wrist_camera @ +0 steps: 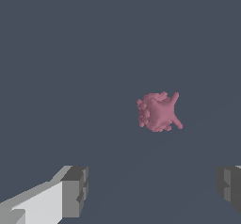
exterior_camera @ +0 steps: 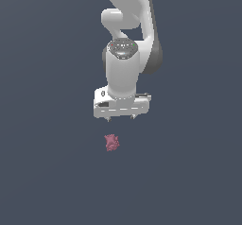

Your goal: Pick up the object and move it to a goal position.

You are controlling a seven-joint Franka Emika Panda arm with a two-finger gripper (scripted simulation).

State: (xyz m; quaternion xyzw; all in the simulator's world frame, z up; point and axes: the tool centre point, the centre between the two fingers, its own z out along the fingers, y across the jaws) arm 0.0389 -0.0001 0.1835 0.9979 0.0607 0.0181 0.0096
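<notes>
**A:** One arm (exterior_camera: 124,54), one object (exterior_camera: 111,142). End effector (exterior_camera: 121,118) status?

**B:** Spread wide. In the wrist view the two fingers sit at opposite sides of the picture, one (wrist_camera: 75,190) with its grey pad on a white body, the other (wrist_camera: 230,188) only partly in frame. Big bare gap between them. Nothing held, nothing touching either pad.

**A:** Object location?

**B:** Pink-magenta lumpy blob on the dark grey tabletop (exterior_camera: 47,172). In the exterior view it's below the end effector in the picture, slightly toward the exterior view's left of the midpoint between the fingertips. Clear gap between the fingertips and the blob, no contact.

**A:** Wrist camera agrees?

**B:** Yes. The object (wrist_camera: 158,112) is in full view there, unobstructed, apart from both fingers. It's not on the line between the pads and sits closer to the partly visible finger's side. Irregular shape, knobbly surface, a couple of short prongs sticking out on one side.

**A:** Size against the end effector?

**B:** Much smaller than the hand's white crossbar in the exterior view.

**A:** Arm pose?

**B:** Wrist pointing straight down, hand level, only the stubby fingertips visible under the crossbar in the exterior view. Can't judge height above the tabletop, since the surface is flat dark grey with no visible shadow.
</notes>
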